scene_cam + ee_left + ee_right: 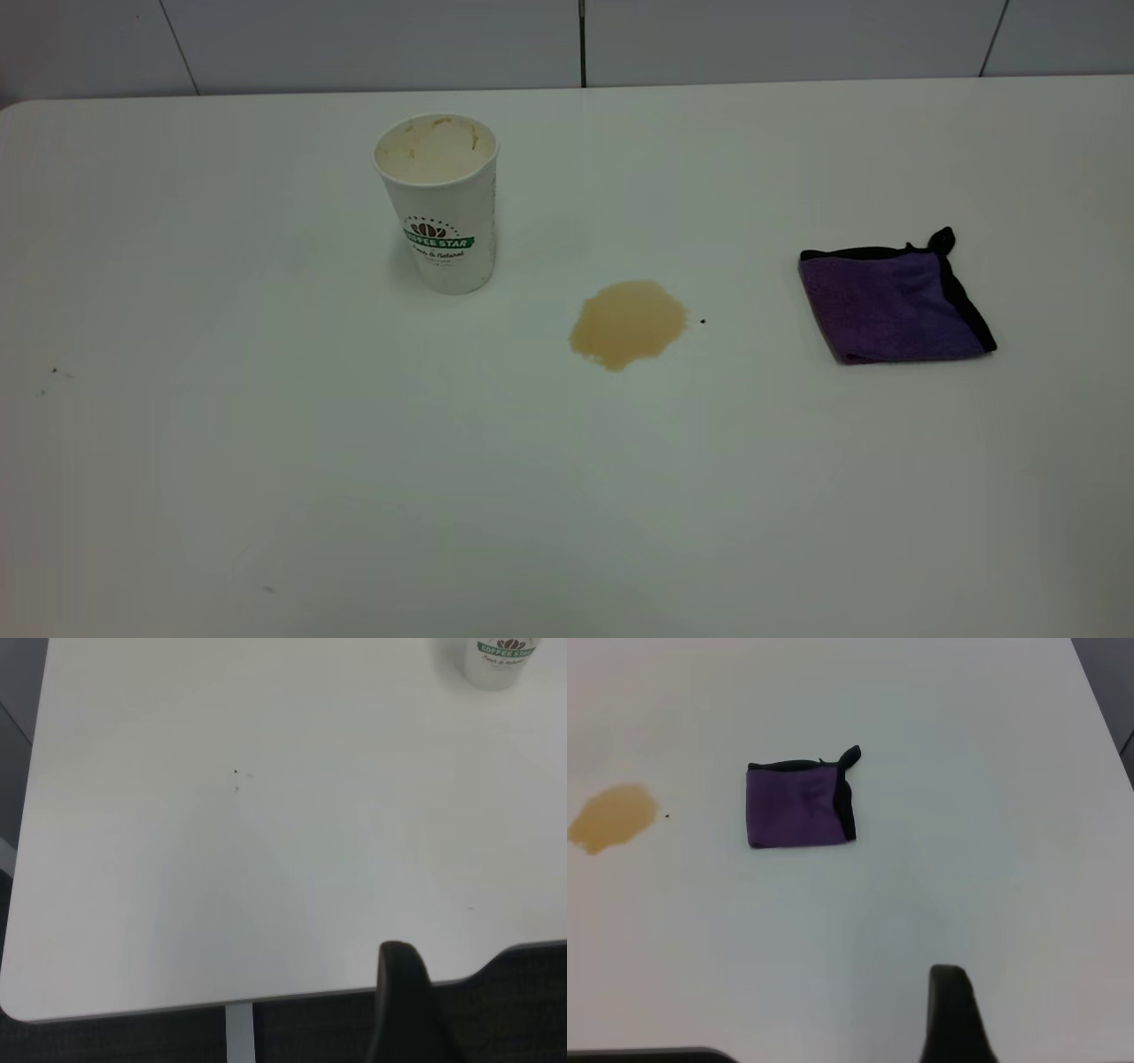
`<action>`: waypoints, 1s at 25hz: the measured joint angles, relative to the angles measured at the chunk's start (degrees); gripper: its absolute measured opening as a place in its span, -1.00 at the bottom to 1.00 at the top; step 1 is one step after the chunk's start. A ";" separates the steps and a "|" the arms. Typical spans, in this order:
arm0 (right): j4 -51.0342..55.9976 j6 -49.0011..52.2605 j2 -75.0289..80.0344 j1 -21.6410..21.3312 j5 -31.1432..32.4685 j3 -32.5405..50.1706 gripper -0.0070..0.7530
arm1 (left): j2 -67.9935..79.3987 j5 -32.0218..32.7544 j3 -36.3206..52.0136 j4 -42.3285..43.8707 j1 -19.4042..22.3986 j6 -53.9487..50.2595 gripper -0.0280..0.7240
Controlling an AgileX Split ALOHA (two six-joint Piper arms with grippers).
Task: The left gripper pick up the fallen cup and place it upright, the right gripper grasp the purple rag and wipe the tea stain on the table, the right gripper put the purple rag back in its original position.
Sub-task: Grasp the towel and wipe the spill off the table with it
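So the cup (438, 202) is standing upright on the white table (266, 461), upper left of centre in the exterior view. It's a white paper cup with a green coffee logo on the side and brownish residue smeared around the inside. Down and to the right of it, well apart from its base, sits the tea stain (627, 323), a tan puddle roughly in the middle of the frame with a tiny dark speck (702, 321) just beside its right edge. The purple rag (895, 299) is folded into a square with black trim, lying flat on the right side of the frame, well apart from the stain.

Neither arm shows up in the exterior view. In the left wrist view a single dark finger (409, 1010) of the left gripper pokes in at the bottom edge, near the table's edge, with the cup just clipped at the upper right corner. Same deal in the right wrist view: one dark finger (954, 1014) of the right gripper at the bottom, rag near the centre, stain at the left edge. Honestly can't tell whether either set of fingers is apart or together, since probably only one tip of each is in shot.
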 joint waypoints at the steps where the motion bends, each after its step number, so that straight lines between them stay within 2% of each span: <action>1: 0.35 -1.08 0.42 0.00 -0.31 -0.18 0.39 | 0.00 0.00 0.00 0.00 0.00 0.00 0.32; 5: 2.33 -7.37 7.26 0.00 -4.62 -0.90 0.37 | 0.00 0.00 0.00 -0.32 0.00 0.00 0.32; 10: 10.21 -15.14 26.98 0.00 -12.76 -0.97 0.46 | 0.00 0.00 0.00 -0.83 0.00 0.00 0.32; 13: 15.29 -20.04 39.43 0.00 -21.12 -0.97 0.57 | 0.00 0.00 0.00 -0.94 0.00 0.00 0.32; 17: 23.44 -28.40 56.36 0.00 -32.80 -1.77 0.60 | 0.00 0.00 0.00 -0.96 0.00 0.00 0.32; 22: 34.35 -40.35 76.62 0.00 -35.43 -7.17 0.59 | 0.00 0.00 0.00 -0.96 0.00 -0.10 0.32; 25: 36.77 -43.01 87.24 0.11 -36.23 -12.02 0.57 | 0.00 0.00 0.00 -0.96 0.00 -0.10 0.32</action>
